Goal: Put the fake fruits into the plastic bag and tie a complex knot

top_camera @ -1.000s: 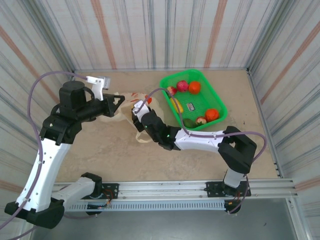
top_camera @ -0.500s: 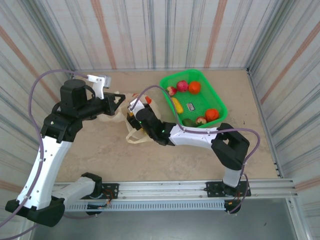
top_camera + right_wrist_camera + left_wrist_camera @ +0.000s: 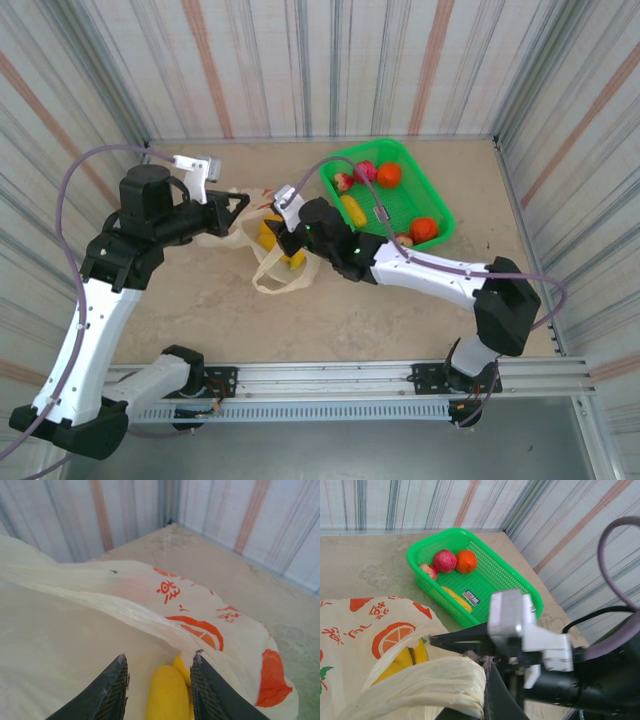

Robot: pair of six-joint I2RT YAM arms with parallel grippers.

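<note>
The left gripper (image 3: 238, 205) has its jaws clenched on a bunched edge of the bag (image 3: 380, 625), which lies on the worktop (image 3: 200, 300) just left of the green basket (image 3: 432, 200). The right gripper (image 3: 160, 656) points down into the bag's mouth with its jaws parted. A banana (image 3: 167, 697) lies low between them inside the bag with a gap beside one finger, so they grasp nothing. Red fruits, two orange ones and another banana lie in the basket.
</note>
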